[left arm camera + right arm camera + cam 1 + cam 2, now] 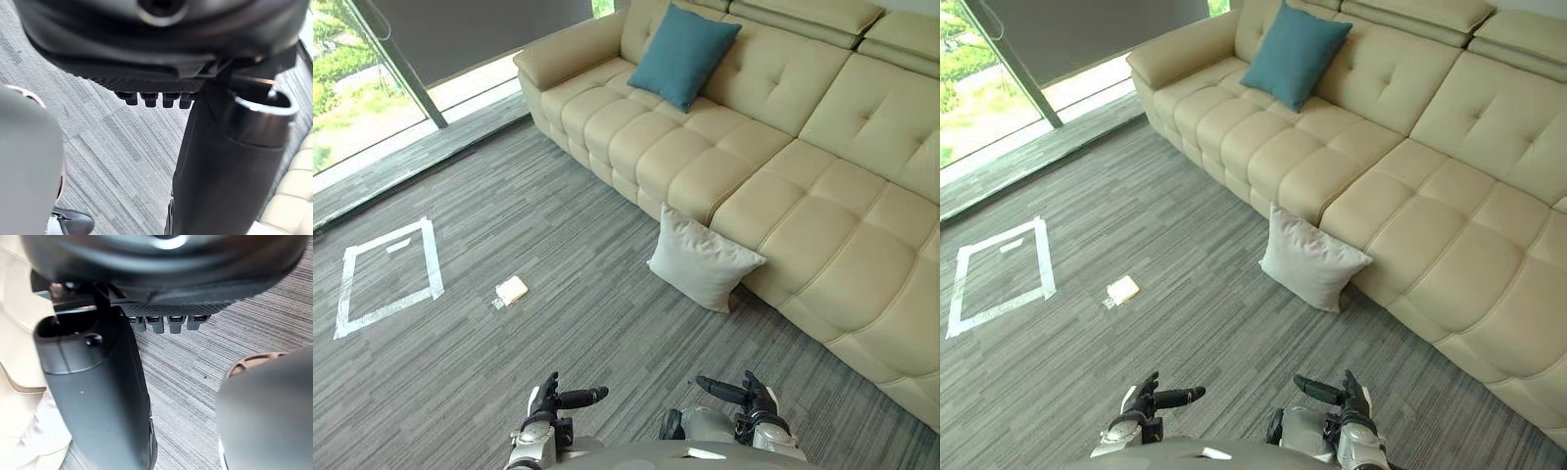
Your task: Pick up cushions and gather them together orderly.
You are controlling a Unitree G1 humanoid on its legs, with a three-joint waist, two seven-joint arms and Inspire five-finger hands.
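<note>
Facing sofa (842,225), we have both hands low before us, nothing in them: left hand (551,400) and right hand (751,396) show fingers straight in row, side by side, thumbs stuck out toward each other. Pale cushion (703,259) stands on edge on carpet (558,215), leaning on sofa front, ahead of fingers and well apart, a little to right, so right hand nearer, we judge. Its long side runs along sofa front. Teal cushion (683,54) much farther, on seat against backrest, toward left end
</note>
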